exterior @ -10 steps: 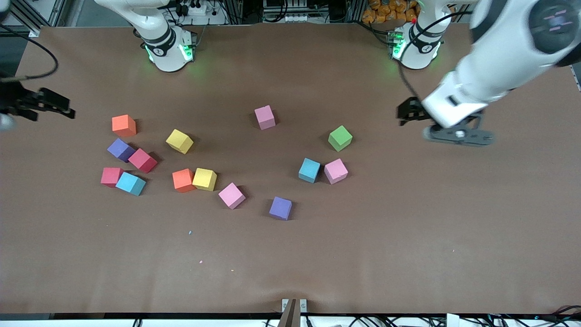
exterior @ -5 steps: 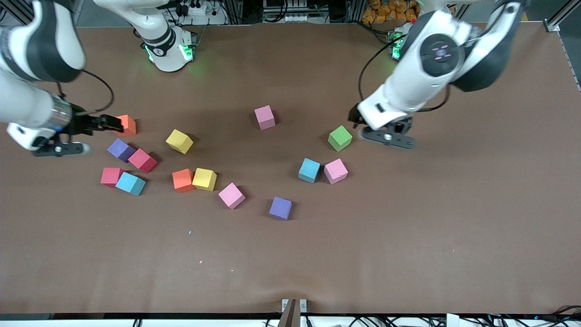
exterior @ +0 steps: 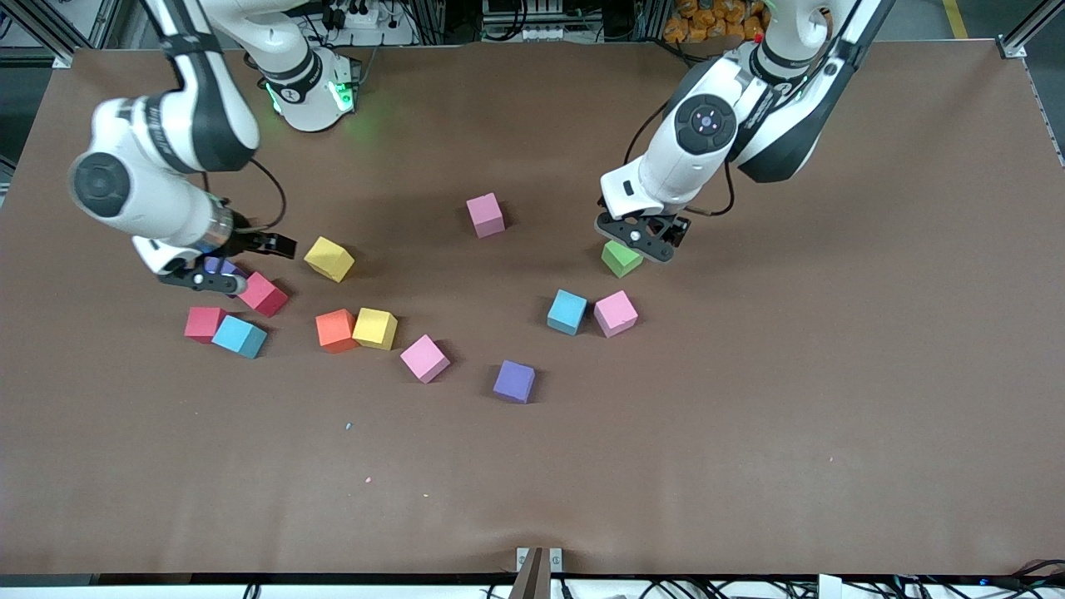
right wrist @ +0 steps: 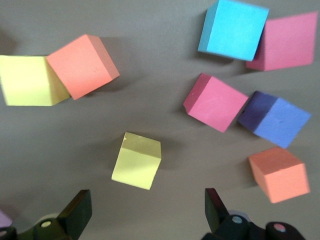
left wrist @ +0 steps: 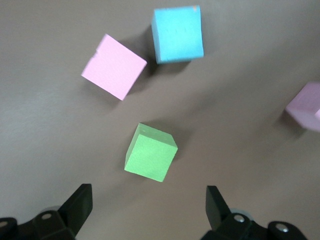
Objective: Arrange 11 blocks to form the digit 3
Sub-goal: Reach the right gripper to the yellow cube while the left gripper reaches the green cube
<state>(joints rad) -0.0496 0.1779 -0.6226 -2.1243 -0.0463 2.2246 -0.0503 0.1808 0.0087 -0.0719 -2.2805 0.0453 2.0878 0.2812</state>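
The blocks lie scattered on the brown table (exterior: 749, 416); no digit 3 shows. My left gripper (exterior: 645, 237) hangs open and empty high above the green block (exterior: 621, 259), which lies a little ahead of its fingertips in the left wrist view (left wrist: 150, 152). My right gripper (exterior: 270, 245) hangs open and empty over the table beside the yellow block (exterior: 329, 259), which lies just ahead of it in the right wrist view (right wrist: 136, 161). That arm partly covers a purple block (exterior: 218, 266) and hides an orange block (right wrist: 277, 174).
A pink block (exterior: 485, 215) lies toward the bases. Light blue (exterior: 567, 312), pink (exterior: 616, 313) and purple (exterior: 514, 381) blocks lie nearer the camera than the green one. Red (exterior: 262, 294), orange (exterior: 336, 330) and yellow (exterior: 374, 328) blocks lie near the right gripper.
Both arms have swung in toward the middle. The left gripper moved over the green block. The right gripper moved from the orange block to beside the yellow one.
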